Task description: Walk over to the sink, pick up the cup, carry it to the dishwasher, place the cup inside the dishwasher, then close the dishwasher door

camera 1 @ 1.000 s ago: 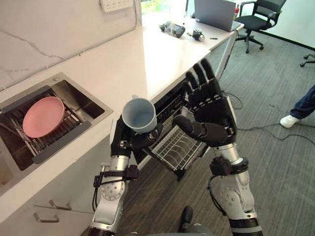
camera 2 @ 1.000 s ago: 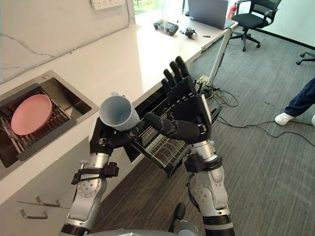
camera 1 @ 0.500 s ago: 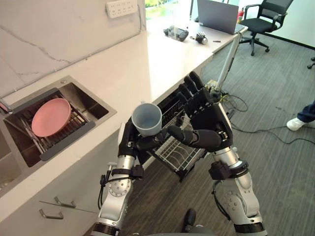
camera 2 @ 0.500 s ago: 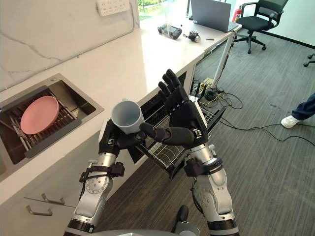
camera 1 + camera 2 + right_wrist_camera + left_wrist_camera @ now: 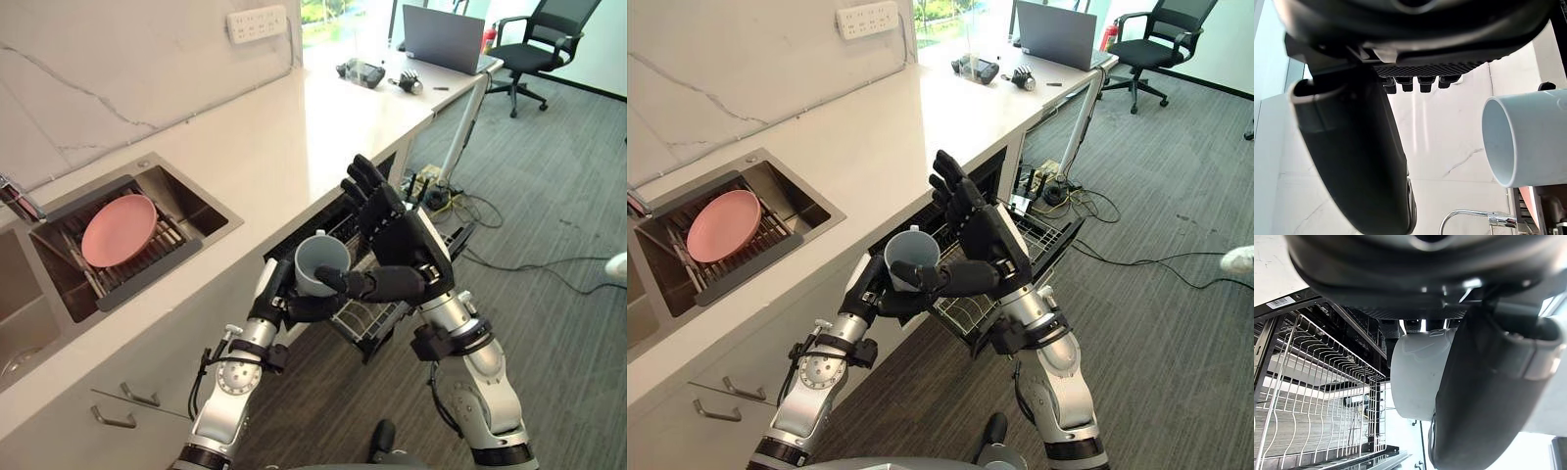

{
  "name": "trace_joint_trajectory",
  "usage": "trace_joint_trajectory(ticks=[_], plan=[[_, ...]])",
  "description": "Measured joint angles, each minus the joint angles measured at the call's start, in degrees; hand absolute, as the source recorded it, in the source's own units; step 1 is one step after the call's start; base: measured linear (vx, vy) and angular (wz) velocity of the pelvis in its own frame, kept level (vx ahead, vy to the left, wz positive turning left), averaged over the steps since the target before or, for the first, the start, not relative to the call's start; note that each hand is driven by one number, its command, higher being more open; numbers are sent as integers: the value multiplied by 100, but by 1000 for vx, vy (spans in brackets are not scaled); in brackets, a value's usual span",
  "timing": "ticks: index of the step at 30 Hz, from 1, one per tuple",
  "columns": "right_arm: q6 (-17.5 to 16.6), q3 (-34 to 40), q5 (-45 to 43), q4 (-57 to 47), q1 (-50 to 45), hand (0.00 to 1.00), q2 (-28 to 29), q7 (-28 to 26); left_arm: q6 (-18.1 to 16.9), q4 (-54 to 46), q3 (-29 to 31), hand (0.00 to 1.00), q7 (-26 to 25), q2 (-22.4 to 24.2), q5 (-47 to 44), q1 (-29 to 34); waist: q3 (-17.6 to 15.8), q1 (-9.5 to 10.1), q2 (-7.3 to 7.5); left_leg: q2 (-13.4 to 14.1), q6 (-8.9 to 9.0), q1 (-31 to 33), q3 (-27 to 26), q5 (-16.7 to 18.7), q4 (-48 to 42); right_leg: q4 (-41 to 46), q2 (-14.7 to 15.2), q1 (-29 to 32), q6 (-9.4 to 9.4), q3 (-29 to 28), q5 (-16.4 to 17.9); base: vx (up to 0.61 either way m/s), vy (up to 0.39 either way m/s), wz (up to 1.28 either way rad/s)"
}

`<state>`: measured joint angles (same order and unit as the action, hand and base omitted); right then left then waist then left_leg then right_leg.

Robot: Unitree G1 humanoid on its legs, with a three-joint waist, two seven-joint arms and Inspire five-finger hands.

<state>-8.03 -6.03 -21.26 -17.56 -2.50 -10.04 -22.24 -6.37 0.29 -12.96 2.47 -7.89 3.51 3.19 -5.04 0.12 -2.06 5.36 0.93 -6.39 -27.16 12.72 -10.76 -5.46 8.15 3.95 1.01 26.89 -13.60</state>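
Left eye view and right eye view both look down at the robot standing by the front edge of a long white countertop, both arms raised in front of it. The left hand is clamped round a pale blue-grey ceramic cup, fingers and thumb curled about its lower wall. The cup is upright with its mouth tipped slightly toward the camera. It hangs in the air just off the countertop's front edge, above the near corner of the pulled-out wire dishwasher rack and clear of it. The left wrist view shows the same grip from close in, with the thumb lying across the cup's side and the rack's wires below. The right hand stands just beside the cup with its fingers straight and spread apart, palm facing the cup. Its thumb reaches across toward the cup's near side, and I cannot tell whether it touches. The black dishwasher opening sits under the countertop behind the hands. Toward the countertop's left end is a steel sink, and a round pink plate rests tilted on a rack inside it. A grey laptop stands at the far right corner, with a black office chair beyond it.
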Motion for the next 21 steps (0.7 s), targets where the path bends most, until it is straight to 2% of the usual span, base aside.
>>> trace_joint_trajectory(ticks=[8,21], plan=[[185,10,496,11,0,100,-35,129,45,-158,12,0,47,-18,-1,2,16,-11,26,23,0,78,64,1,-72,1,3,12,-6,47,-7,-10,6,2],[488,218,711,14,0,100,-51,14,49,-478,344,0,-6,-107,-8,7,29,-14,84,17,-4,99,78,3,-88,2,19,12,-2,51,-26,-2,2,0]])
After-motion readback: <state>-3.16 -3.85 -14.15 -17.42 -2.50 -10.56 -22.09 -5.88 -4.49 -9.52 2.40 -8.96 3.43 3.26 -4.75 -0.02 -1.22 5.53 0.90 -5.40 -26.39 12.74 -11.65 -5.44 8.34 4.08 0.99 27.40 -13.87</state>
